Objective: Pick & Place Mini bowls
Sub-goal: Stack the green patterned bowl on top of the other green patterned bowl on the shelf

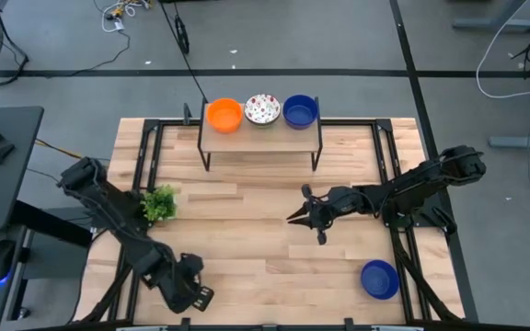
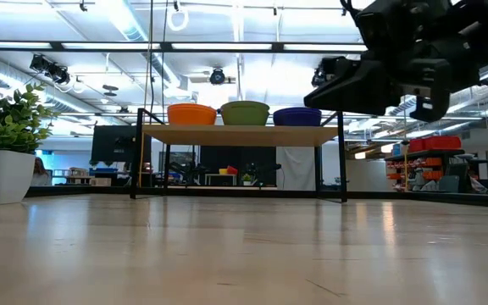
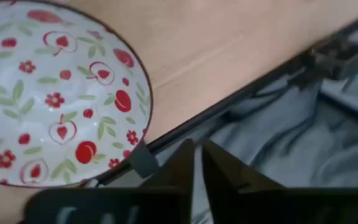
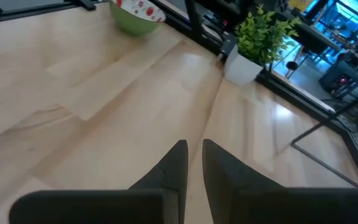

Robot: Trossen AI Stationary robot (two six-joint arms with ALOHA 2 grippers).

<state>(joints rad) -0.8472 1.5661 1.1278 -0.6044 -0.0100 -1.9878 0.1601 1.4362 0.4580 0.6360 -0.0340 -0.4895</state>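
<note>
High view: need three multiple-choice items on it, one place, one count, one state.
1. Where is the blue bowl that is off the shelf?
A) on the tabletop, right side
B) beside the plant
C) in the left tool
2. How many bowls stand on the shelf?
A) two
B) three
C) five
3. What does the right tool hold?
A) an orange bowl
B) the plant
C) nothing

Key: 1 A, it lies on the bare wood near the right arm. 2 B, orange bowl, speckled bowl and second blue bowl stand in a row. 3 C, its fingers are together over bare wood.
</note>
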